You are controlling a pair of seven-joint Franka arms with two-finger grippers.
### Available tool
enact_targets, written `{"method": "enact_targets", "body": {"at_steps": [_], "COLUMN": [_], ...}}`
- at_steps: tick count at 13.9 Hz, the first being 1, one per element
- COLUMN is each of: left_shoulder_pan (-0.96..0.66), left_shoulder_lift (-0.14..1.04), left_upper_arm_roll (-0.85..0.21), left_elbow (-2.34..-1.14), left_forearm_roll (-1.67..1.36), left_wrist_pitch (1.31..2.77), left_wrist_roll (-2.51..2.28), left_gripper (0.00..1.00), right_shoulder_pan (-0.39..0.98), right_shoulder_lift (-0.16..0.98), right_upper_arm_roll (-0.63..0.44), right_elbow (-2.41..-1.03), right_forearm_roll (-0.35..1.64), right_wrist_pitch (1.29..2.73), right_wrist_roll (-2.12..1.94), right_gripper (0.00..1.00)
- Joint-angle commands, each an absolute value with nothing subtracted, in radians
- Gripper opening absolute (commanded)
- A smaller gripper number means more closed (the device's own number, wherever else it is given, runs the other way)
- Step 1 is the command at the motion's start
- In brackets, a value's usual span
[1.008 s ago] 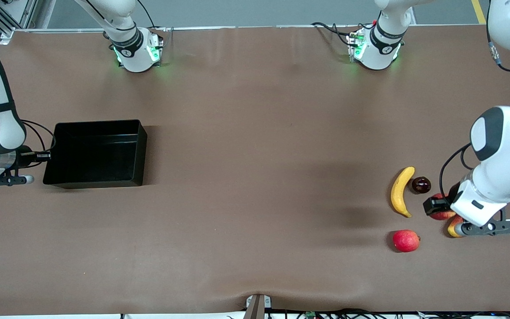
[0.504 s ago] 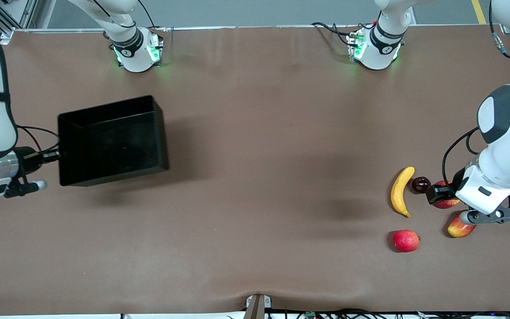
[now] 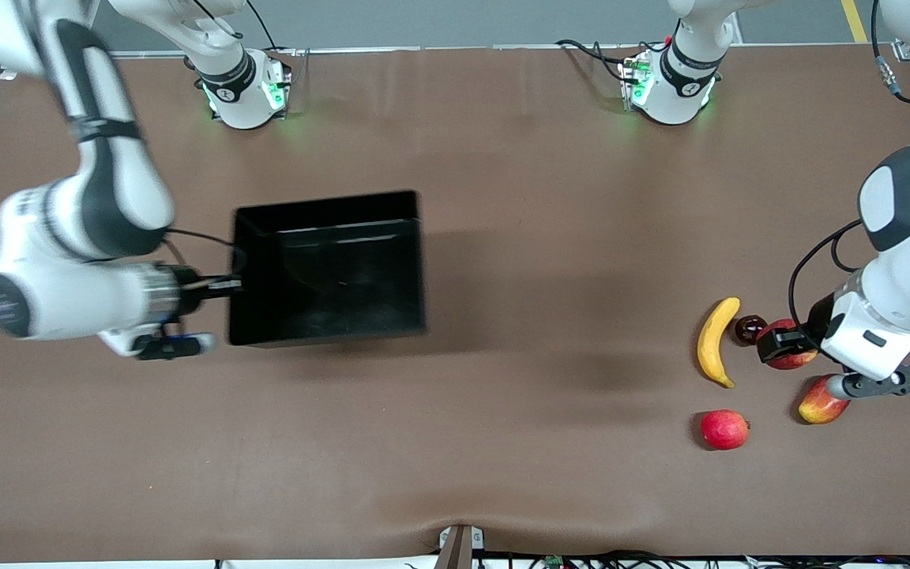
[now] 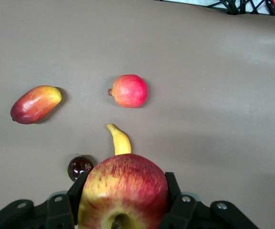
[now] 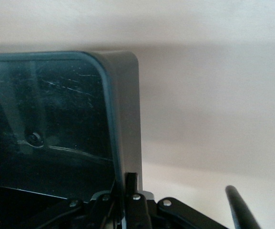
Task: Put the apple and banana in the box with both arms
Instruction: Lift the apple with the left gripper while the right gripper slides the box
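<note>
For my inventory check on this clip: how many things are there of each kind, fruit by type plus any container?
Apple: 1, held in the left gripper
Banana: 1
Mango: 1
Plain red round fruit: 1
Small dark round fruit: 1
Box: 1, gripped at its wall by the right gripper
Total: 6

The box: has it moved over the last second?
Yes. The box, clamped by its wall in the right tool, has travelled toward the left arm's end, closing on the resting banana.
</note>
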State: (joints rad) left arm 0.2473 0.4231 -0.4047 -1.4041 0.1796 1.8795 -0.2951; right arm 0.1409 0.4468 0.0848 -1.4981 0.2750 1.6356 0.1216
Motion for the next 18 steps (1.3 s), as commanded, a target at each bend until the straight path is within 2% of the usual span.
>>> {"method": "enact_targets", "body": {"at_steps": [1, 4, 6, 9, 12, 13, 14, 15, 18], "left_shoulder_pan": [0.252, 0.245, 0.247, 0.249, 0.25, 0.249, 0.249, 0.249, 0.203], "left_shoulder_lift": [0.379, 0.37, 0.368, 0.345, 0.267, 0.229, 0.206, 0.204, 0.267], "left_upper_arm_roll": [-0.413, -0.426, -0.477, -0.518, -0.566, -0.581, -0.604, -0.635, -0.699], "left_elbow": [-1.428, -1.433, -1.431, -1.485, -1.653, -1.725, -1.78, -1.804, -1.833], "left_forearm_roll": [0.172, 0.175, 0.173, 0.176, 0.166, 0.163, 0.16, 0.16, 0.163], "left_wrist_pitch": [1.853, 1.819, 1.815, 1.816, 1.882, 1.928, 1.966, 1.986, 2.078], "left_wrist_roll": [-0.305, -0.299, -0.314, -0.308, -0.342, -0.368, -0.402, -0.441, -0.627], "left_gripper": [0.0, 0.0, 0.0, 0.0, 0.0, 0.0, 0.0, 0.0, 0.0], "right_shoulder_pan": [0.253, 0.366, 0.443, 0.524, 0.56, 0.549, 0.543, 0.528, 0.493], "right_shoulder_lift": [0.454, 0.511, 0.563, 0.636, 0.669, 0.669, 0.667, 0.664, 0.646], "right_upper_arm_roll": [0.074, 0.074, 0.074, 0.072, 0.068, 0.066, 0.064, 0.061, 0.06], "right_elbow": [-1.488, -1.488, -1.488, -1.488, -1.489, -1.496, -1.508, -1.509, -1.497], "right_forearm_roll": [0.308, 0.334, 0.345, 0.338, 0.33, 0.328, 0.328, 0.328, 0.33], "right_wrist_pitch": [1.71, 1.885, 1.978, 2.109, 2.148, 2.143, 2.14, 2.134, 2.132], "right_wrist_roll": [0.265, 0.386, 0.472, 0.56, 0.56, 0.56, 0.56, 0.549, 0.549], "right_gripper": [0.0, 0.0, 0.0, 0.0, 0.0, 0.05, 0.66, 1.0, 1.0]}}
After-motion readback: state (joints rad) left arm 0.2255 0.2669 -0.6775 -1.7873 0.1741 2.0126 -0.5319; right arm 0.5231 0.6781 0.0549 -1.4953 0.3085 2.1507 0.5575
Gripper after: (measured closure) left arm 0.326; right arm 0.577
